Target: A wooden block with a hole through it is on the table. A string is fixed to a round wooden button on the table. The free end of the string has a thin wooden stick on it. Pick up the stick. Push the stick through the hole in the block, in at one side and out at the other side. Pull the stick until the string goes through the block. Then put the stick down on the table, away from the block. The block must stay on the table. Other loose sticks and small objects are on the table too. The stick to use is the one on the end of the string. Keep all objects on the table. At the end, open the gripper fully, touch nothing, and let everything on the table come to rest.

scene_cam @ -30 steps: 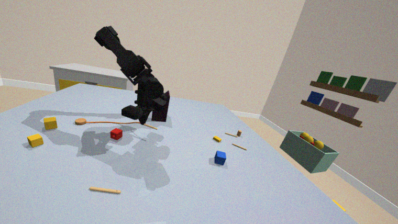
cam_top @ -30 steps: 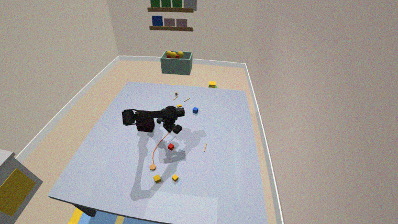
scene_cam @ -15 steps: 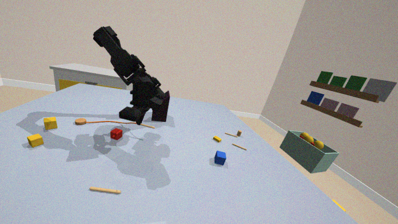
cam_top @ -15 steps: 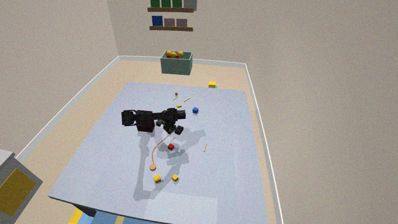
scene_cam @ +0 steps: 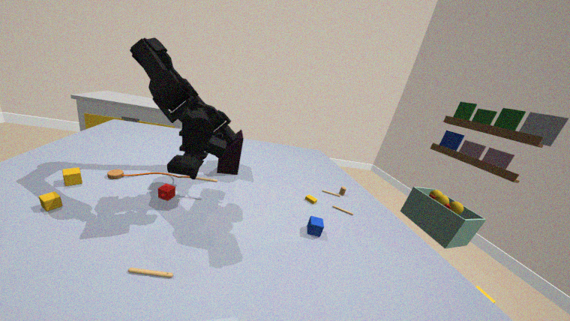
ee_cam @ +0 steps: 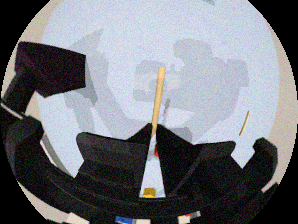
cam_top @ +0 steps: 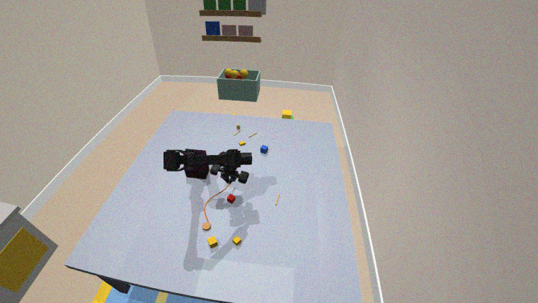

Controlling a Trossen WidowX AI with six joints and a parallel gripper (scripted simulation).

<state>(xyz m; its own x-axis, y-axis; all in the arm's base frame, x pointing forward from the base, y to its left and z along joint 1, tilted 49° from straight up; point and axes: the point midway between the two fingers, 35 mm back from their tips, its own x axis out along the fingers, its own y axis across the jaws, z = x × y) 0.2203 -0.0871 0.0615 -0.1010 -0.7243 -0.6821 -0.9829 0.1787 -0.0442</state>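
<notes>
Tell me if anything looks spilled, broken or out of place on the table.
Nothing stands out. The gripper holds the stick, with its string running to the button. The red block sits upright on the table.

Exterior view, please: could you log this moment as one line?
gripper: shut on thin wooden stick | orange string: attached | red block: on table, unthreaded
</notes>
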